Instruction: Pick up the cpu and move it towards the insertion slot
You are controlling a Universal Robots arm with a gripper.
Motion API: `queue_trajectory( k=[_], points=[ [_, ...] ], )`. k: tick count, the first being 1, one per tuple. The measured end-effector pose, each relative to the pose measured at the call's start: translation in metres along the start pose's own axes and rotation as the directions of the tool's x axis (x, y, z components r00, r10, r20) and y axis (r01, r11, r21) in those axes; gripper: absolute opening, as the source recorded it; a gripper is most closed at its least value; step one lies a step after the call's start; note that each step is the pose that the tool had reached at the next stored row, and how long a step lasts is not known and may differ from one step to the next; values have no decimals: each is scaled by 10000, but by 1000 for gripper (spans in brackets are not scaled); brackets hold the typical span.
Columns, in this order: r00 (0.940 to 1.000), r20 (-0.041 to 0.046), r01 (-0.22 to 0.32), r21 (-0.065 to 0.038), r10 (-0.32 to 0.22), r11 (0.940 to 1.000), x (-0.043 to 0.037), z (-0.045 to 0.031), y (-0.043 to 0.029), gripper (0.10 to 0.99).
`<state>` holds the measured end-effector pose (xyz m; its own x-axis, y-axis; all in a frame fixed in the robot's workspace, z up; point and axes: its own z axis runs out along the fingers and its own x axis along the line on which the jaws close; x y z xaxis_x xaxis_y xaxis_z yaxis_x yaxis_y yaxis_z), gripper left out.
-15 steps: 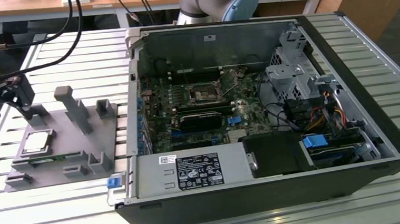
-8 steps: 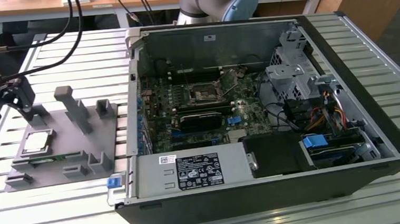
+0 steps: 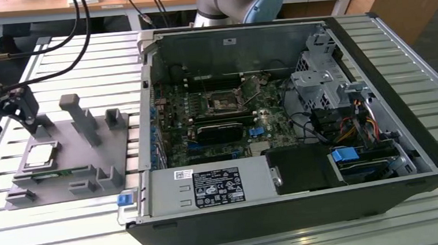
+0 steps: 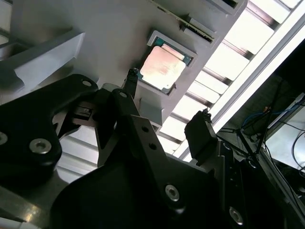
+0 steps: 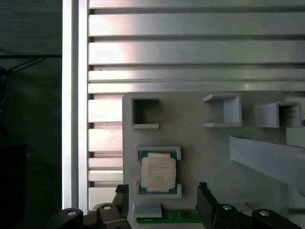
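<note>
While the gripper [image 3: 19,108] hangs over the grey holder [image 3: 79,167]: the step in hand, as I judge it, is the approach to the pick; nothing is gripped and nothing is lifted yet.
Jaws: apart and empty in both wrist views, one to either side of the cpu [image 5: 158,172] and clear of it.
cpu, place: lies flat in a framed recess of the holder, on the exterior view's left, just beside a narrow green memory stick [image 5: 167,218].
cpu, look: small square with a dull silver lid that catches the light and a green edge at the corners. It is thin and sits low, so there is little side wall to pinch.
insertion slot [image 3: 224,102]: inside the open computer case [image 3: 302,209], well apart from the cpu; silver frame, dark centre.
Grasp needs: probably a square, centred descent so both jaws meet opposite edges evenly, then a level lift out of the recess.
</note>
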<state>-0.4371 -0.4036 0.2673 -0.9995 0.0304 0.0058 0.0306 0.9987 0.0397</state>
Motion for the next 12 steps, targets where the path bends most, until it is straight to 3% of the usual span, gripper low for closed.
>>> queue_trajectory(
  k=[12],
  points=[
    [10000, -1, -1, 2, 1, 10000, 46, 73, -5, 675]
  ],
)
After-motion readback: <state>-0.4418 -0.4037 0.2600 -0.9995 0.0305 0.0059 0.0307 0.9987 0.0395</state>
